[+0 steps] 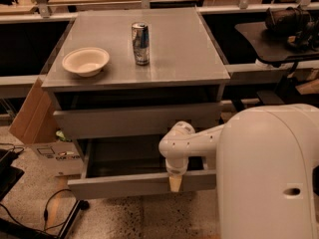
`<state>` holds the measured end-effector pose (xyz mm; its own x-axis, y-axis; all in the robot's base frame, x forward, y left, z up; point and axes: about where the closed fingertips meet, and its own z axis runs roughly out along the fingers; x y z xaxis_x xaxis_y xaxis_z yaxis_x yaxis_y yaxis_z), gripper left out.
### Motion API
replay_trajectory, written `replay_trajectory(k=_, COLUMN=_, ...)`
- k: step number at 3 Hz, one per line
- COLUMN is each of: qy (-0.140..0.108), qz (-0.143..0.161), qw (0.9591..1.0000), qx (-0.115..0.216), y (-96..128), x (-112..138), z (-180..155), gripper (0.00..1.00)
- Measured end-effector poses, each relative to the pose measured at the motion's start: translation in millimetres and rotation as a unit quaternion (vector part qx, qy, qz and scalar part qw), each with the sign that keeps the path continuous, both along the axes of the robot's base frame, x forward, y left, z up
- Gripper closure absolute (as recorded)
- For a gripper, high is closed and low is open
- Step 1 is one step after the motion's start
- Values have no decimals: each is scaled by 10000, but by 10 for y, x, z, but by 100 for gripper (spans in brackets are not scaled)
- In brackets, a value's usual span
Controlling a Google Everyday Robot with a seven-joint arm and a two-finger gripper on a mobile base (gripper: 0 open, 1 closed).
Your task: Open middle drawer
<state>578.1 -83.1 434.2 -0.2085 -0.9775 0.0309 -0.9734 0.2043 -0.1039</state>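
The grey cabinet (134, 49) shows two drawers. The upper drawer front (134, 121) is nearly closed. Below it the middle drawer (124, 184) is pulled well out, with its dark empty box body (124, 156) showing. My gripper (175, 183) hangs down from the white arm (199, 141). Its beige tip rests at the top edge of the middle drawer's front panel, right of its centre. A third drawer is hidden below.
A white bowl (85, 60) and a silver-blue can (140, 44) stand on the cabinet top. A cardboard box (35, 121) leans at the left, with cables (50, 210) on the floor. My white body (269, 173) fills the lower right. A dark table (279, 39) stands at the right.
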Motion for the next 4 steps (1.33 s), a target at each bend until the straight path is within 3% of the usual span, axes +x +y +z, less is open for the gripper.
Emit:
replay_trajectory(k=1, qy=9, qz=0, qw=10000, qx=-3, y=-3, x=-7, z=-9, gripper=0)
replay_trajectory(k=2, qy=11, qz=0, qw=10000, qx=-3, y=-3, x=-10, z=-12, gripper=0)
replay_trajectory(k=3, qy=224, qz=-179, qw=9993, qx=233, y=36, x=-434, z=-159, gripper=3)
replay_trajectory(k=4, qy=521, qz=-434, qw=9961, qx=559, y=74, x=-857, z=-326, gripper=26)
